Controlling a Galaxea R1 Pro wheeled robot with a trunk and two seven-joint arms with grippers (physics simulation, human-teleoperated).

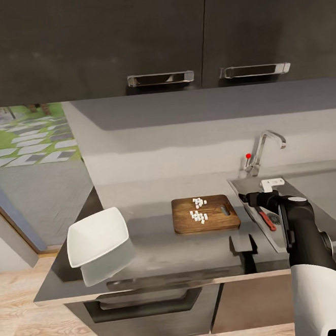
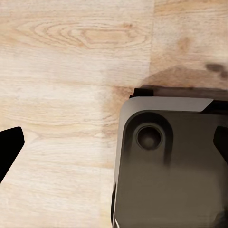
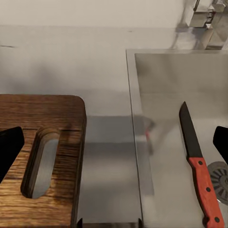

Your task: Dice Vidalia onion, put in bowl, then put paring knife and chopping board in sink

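The Vidalia onion lies as diced onion (image 1: pixel 198 210), small white cubes in two clusters on the brown chopping board (image 1: pixel 218 219) on the grey countertop (image 1: pixel 159 245). The white bowl (image 1: pixel 97 235) stands left of the board, nothing in it. The paring knife (image 1: pixel 267 220) with its red handle rests in the sink (image 1: pixel 312 188) near the drain. My right gripper (image 1: pixel 252 200) hovers open over the strip between board and sink. In the right wrist view the board's slotted end (image 3: pixel 47 123) and the knife (image 3: pixel 199 166) flank the gripper (image 3: pixel 114 147). My left gripper (image 2: pixel 114 147) is open, over the floor.
A chrome tap (image 1: pixel 265 149) with a red knob (image 1: pixel 248 156) stands behind the sink. Dark upper cabinets (image 1: pixel 156 36) hang above. The countertop's left end meets a window wall. The robot's own base (image 2: pixel 166 166) and wooden floor (image 2: pixel 61 71) lie under the left gripper.
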